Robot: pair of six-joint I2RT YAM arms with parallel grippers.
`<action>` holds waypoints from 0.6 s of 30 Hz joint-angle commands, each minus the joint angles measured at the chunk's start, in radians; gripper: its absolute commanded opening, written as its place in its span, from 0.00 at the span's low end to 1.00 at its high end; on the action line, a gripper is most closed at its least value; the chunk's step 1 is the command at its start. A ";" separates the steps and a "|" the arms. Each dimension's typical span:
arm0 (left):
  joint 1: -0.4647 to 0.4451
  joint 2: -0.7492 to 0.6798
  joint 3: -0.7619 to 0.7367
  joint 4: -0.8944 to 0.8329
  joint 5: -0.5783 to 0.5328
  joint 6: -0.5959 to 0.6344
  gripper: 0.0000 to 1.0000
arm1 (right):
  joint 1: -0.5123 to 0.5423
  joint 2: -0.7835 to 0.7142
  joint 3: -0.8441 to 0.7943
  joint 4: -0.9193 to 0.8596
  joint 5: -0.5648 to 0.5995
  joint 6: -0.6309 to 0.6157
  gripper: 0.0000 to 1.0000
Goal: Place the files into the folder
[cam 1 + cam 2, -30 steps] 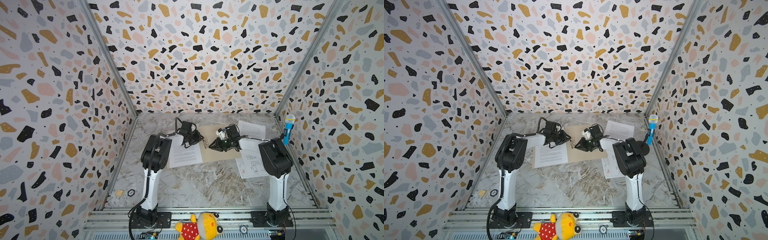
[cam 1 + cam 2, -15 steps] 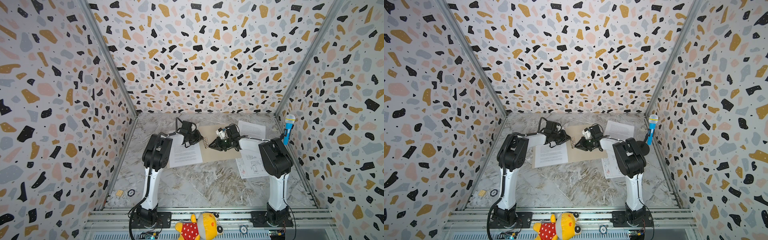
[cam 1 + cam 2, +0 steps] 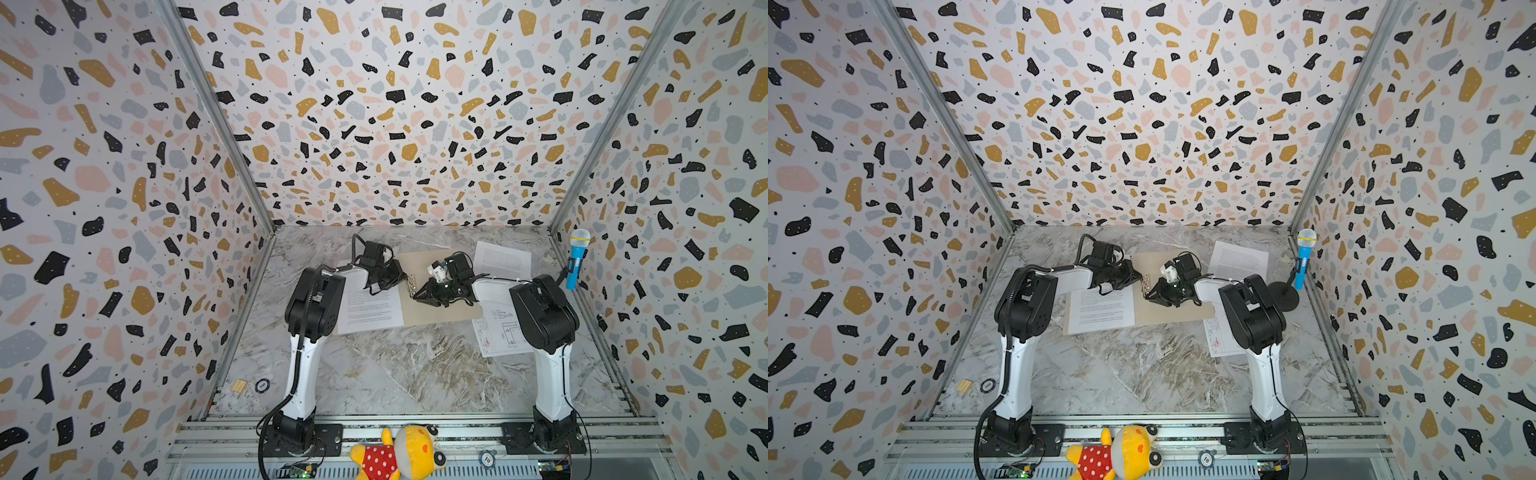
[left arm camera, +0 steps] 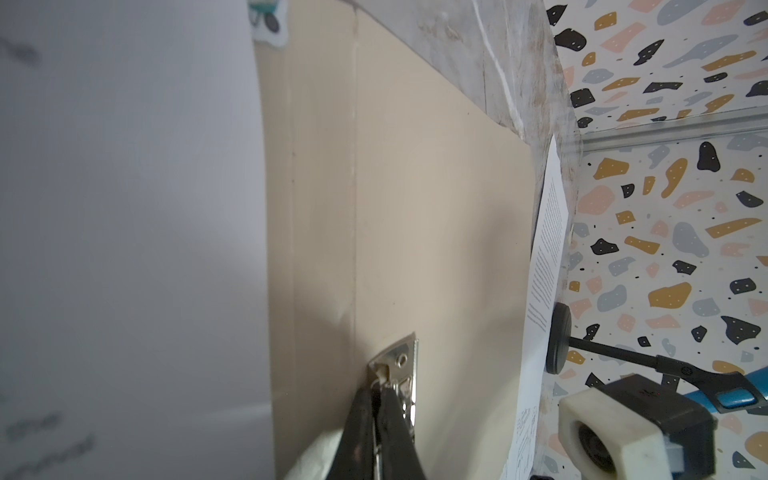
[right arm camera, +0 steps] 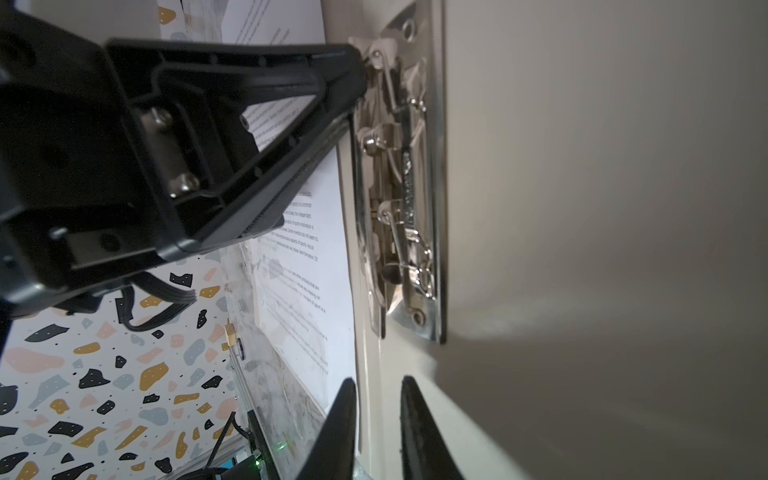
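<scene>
Nearest the bases: diagram sheet (image 3: 496, 332) flat on the table (image 3: 407, 365), partly hidden by the right arm (image 3: 544, 316), just beside the open folder (image 3: 438, 315). One text sheet (image 3: 370, 309) lies loose on the folder's left flap. At the spine, the right gripper (image 5: 378, 384) hovers by the near end of the metal clip (image 5: 409, 187), jaws a little apart, nothing between them. Left gripper (image 4: 376, 392) at the clip's far end: within the last second its jaws have come together and now pinch the clip's lever end; the right arm has shifted slightly left. Judgement: clip about to be levered open; no sheet fastened yet. Farthest, second text sheet (image 3: 503, 262), outside the folder.
</scene>
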 commanded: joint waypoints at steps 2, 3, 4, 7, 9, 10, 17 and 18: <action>-0.005 -0.004 -0.028 -0.004 0.044 0.036 0.06 | 0.018 0.002 0.032 0.030 0.005 0.041 0.22; -0.003 -0.006 -0.035 -0.003 0.048 0.037 0.06 | 0.018 0.003 0.033 0.034 0.006 0.045 0.22; -0.003 -0.010 -0.042 -0.003 0.053 0.041 0.06 | 0.020 0.005 0.034 0.036 0.009 0.049 0.22; -0.001 -0.020 -0.058 -0.007 0.060 0.049 0.06 | 0.022 0.009 0.035 0.045 0.013 0.062 0.21; 0.001 -0.024 -0.063 -0.009 0.065 0.052 0.06 | 0.022 0.014 0.033 0.059 0.014 0.081 0.21; 0.004 -0.025 -0.064 -0.012 0.068 0.057 0.06 | 0.023 0.017 0.033 0.067 0.015 0.087 0.20; 0.031 -0.037 -0.081 -0.023 0.068 0.063 0.06 | 0.028 0.034 0.039 0.073 0.027 0.106 0.16; 0.036 -0.039 -0.083 -0.023 0.069 0.064 0.06 | 0.028 0.034 0.038 0.073 0.029 0.106 0.16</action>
